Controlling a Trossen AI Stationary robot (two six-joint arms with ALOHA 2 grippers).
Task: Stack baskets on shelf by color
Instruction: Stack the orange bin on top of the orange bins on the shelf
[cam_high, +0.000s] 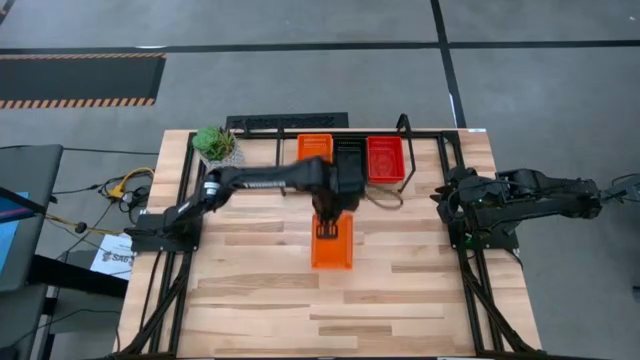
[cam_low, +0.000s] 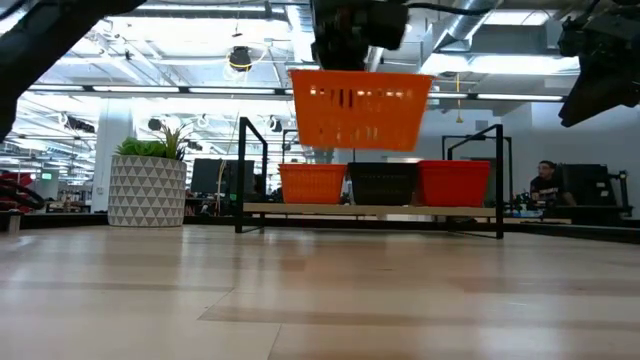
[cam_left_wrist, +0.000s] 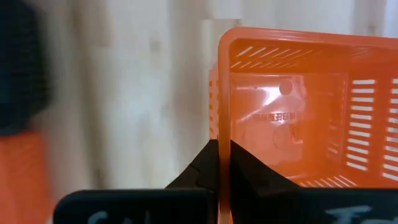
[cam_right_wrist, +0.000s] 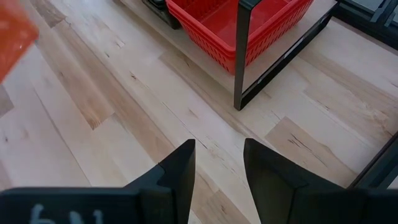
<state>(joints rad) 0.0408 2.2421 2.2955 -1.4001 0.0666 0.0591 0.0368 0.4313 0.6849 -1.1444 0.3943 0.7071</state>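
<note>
My left gripper (cam_high: 330, 218) reaches over the middle of the table and is shut on an orange basket (cam_high: 333, 248) that it carries in the air (cam_low: 360, 108). The shelf (cam_low: 370, 208) stands at the far edge. On its board, side by side, sit an orange basket (cam_low: 312, 183), a black basket (cam_low: 383, 183) and a red basket (cam_low: 455, 182). My right gripper (cam_right_wrist: 217, 165) waits open above the table's right side, near the shelf's right leg (cam_right_wrist: 239, 56). My left gripper pinches one wall of the orange basket at its rim (cam_left_wrist: 219, 134), one finger (cam_left_wrist: 252, 171) inside the basket and one finger (cam_left_wrist: 196, 171) outside. The fingers come from above, pointing down. The basket hangs below them, lifted clear of the table and about level.
A white patterned plant pot (cam_low: 147, 190) stands at the far left corner, left of the shelf. The black arm frames (cam_high: 462, 240) run along the table's left and right sides. Bare wood (cam_high: 330, 310) lies between the carried basket and the near edge.
</note>
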